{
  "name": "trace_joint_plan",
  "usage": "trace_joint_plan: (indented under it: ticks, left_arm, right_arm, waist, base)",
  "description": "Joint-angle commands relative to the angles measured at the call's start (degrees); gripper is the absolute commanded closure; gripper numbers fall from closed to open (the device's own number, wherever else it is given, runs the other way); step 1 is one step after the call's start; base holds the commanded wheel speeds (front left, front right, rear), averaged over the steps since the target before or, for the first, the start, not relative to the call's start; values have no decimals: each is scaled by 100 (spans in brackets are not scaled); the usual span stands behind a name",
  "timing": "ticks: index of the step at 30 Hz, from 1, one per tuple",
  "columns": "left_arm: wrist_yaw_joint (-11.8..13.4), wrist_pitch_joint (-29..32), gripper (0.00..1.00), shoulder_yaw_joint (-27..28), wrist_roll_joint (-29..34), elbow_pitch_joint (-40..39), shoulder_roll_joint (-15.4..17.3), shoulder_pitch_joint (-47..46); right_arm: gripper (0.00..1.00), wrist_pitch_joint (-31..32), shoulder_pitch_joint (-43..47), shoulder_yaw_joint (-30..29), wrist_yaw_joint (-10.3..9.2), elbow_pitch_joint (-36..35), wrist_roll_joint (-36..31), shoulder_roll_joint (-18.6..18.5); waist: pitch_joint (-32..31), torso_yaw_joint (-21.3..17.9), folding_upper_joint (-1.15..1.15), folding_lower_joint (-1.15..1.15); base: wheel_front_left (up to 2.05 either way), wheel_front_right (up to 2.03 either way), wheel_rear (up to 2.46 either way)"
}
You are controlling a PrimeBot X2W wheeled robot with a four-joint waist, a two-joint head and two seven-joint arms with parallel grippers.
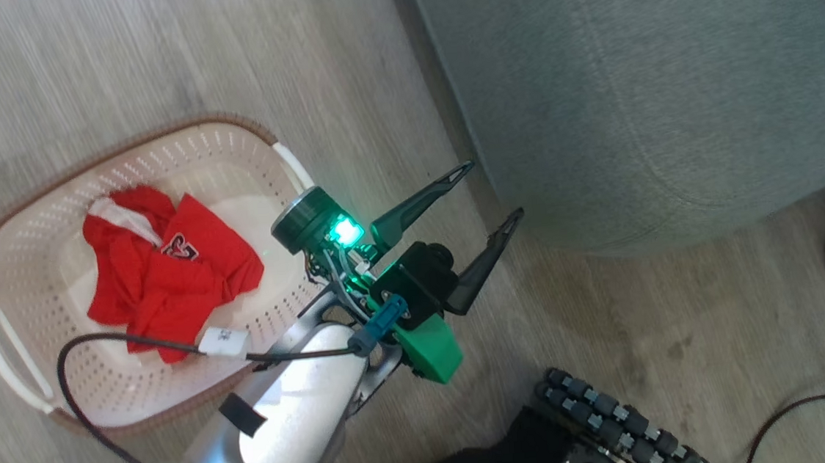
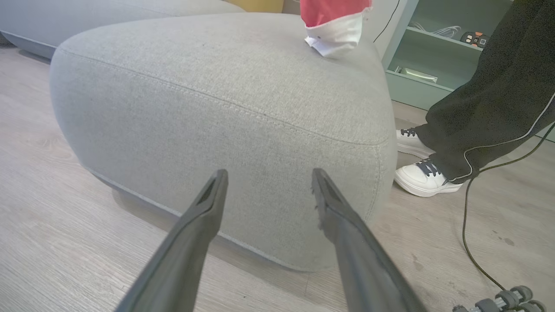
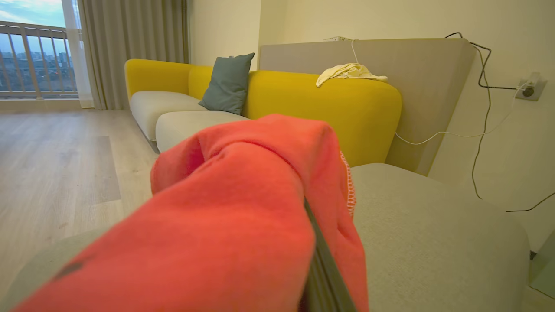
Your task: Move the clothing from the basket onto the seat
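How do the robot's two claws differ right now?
The left gripper is open and empty; the right gripper is wrapped in a red garment, jaws hidden. The left sits low, facing the side of the seat; the right is over its top. Both are near the seat.

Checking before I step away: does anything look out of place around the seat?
A red garment is draped over the right pincer, covering most of it, above the seat. A person's white shoes stand close beside its corner.
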Motion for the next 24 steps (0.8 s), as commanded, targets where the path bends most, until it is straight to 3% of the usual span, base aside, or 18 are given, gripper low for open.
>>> trace_joint_plan:
  ticks: [1,9,16,24]
  left_arm:
    - [-17,-29,0,73,69,-158,17,-99]
    - [14,-29,0,0,108,-164,15,-279]
    - [85,-29,0,-35,93,-207,-4,-369]
    - [159,-29,0,-98,76,-217,-34,-426]
  right_arm:
    - [100,-36,-212,37,-1,-44,78,-313]
    - [100,-36,-1136,313,-1,341,148,-628]
    - [100,-36,-1625,102,-1,317,-99,-842]
    - [100,-36,-1707,-80,-1,899,-394,-810]
  waist:
    - [204,102,0,-1]
    - [562,330,0,-1]
    - [744,548,0,-1]
    - [891,699,0,-1]
  base:
    - [0,0,0]
    - [0,0,0]
    - [0,0,0]
    - [0,0,0]
